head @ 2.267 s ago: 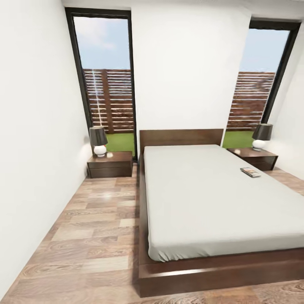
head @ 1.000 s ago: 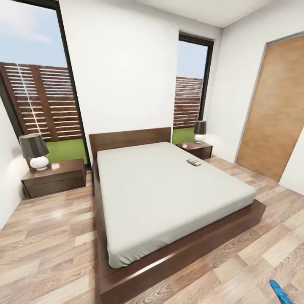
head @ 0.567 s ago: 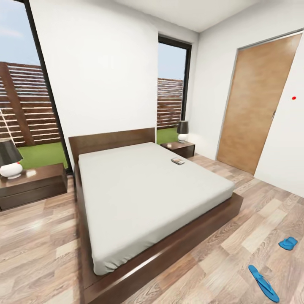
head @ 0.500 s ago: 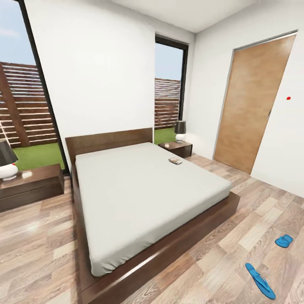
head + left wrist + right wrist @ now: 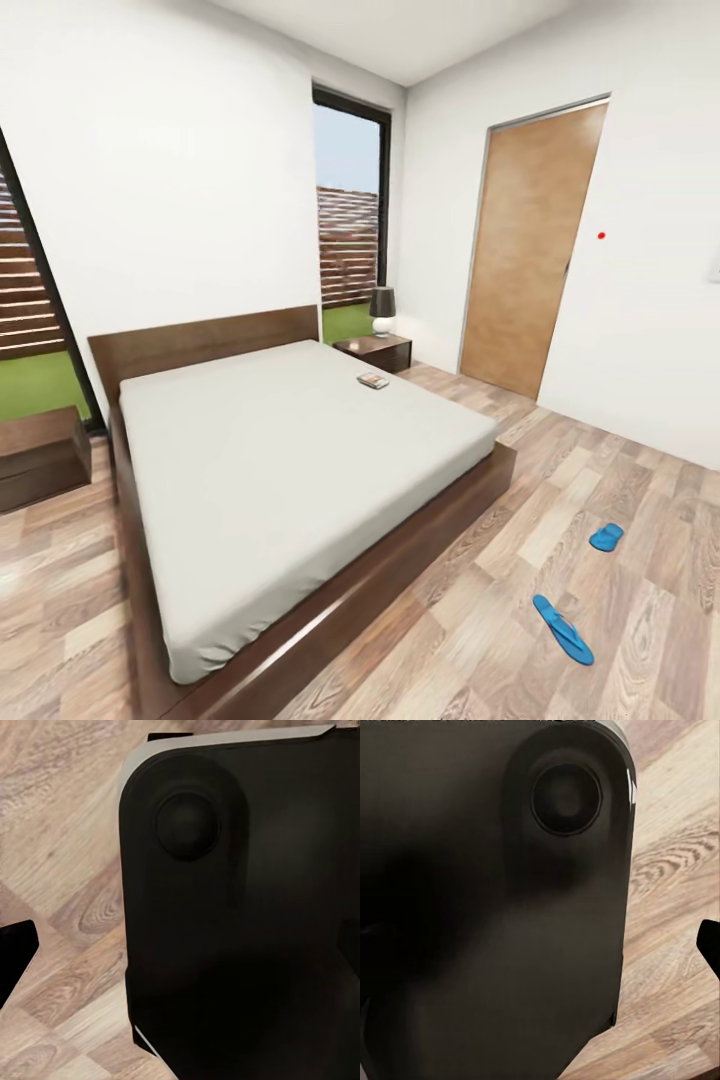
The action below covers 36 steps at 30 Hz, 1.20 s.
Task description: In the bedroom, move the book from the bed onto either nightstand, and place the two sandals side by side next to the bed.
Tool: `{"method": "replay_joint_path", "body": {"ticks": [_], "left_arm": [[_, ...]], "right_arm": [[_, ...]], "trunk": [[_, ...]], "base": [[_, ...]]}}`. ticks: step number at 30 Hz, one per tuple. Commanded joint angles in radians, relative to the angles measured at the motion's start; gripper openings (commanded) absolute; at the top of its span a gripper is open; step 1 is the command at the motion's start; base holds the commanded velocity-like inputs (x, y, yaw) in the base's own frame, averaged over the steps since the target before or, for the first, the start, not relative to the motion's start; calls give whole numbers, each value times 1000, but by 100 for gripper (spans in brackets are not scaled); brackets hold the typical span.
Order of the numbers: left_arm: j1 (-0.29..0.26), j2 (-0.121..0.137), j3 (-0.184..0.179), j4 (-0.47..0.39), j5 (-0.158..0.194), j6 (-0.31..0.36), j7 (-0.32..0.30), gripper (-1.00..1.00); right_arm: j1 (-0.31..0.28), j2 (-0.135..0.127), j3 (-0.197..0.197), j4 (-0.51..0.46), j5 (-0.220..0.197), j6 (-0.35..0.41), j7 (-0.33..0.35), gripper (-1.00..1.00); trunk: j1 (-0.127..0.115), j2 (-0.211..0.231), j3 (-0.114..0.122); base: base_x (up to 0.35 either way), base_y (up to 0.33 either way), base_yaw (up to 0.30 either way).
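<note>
**Ana:** Sandals first, since they lay nearest. What did the head view give you?

**Ben:** Two blue ones on the plank floor (image 5: 470, 620), out past the bed's foot corner. The nearer sandal (image 5: 563, 629) lay long and slanted; the farther sandal (image 5: 606, 537) sat beyond it, closer to the door wall. They were apart from each other and well clear of the bed, not side by side.

**Ana:** And the bed?

**Ben:** The bed (image 5: 300, 470) ran away from the camera, dark brown frame, pale mattress, headboard against the white wall. The book (image 5: 373, 380) lay flat on the mattress near the head end, close to the edge that faced the door.

**Ana:** Nightstands?

**Ben:** One nightstand (image 5: 374, 351) stood just beyond that side of the bed, by the headboard, with a dark-shaded lamp (image 5: 382, 310) on top. The other nightstand (image 5: 40, 455) was on the opposite side, cut by the frame edge. Behind them were the tall dark-framed window (image 5: 350, 215); the light wooden door (image 5: 530, 250) was in the right-hand wall.

**Ana:** State of the claws?

**Ben:** I could not tell for either. The left wrist view showed a black rounded housing (image 5: 240, 907) over wood floor, and the right wrist view showed a similar dark housing (image 5: 495, 907) over floor. No fingertips were clear enough to judge.
</note>
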Motion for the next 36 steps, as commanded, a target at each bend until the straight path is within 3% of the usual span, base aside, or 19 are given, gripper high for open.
{"method": "replay_joint_path", "body": {"ticks": [1, 15, 28, 36], "left_arm": [[0, 0, -1, 1, 0, -4, 0, 100], [0, 0, -2, 0, -1, -6, 0, 100], [0, 1, -6, -1, -1, -7, 0, 100], [0, 1, -15, -9, -19, -30, -1, 100]], "right_arm": [[0, 0, -1, 0, 0, 0, 3, 100], [0, -6, -1, 0, 0, -3, 3, 100], [1, -48, -2, 0, -1, -5, 3, 100], [1, -55, -2, 0, -2, -5, 3, 100]], "trunk": [[0, 0, 0], [0, 0, 6], [0, 0, 12], [0, 0, 18]], "base": [[0, 0, -295], [0, 0, -294], [0, 0, -289], [0, 0, -272]]}}
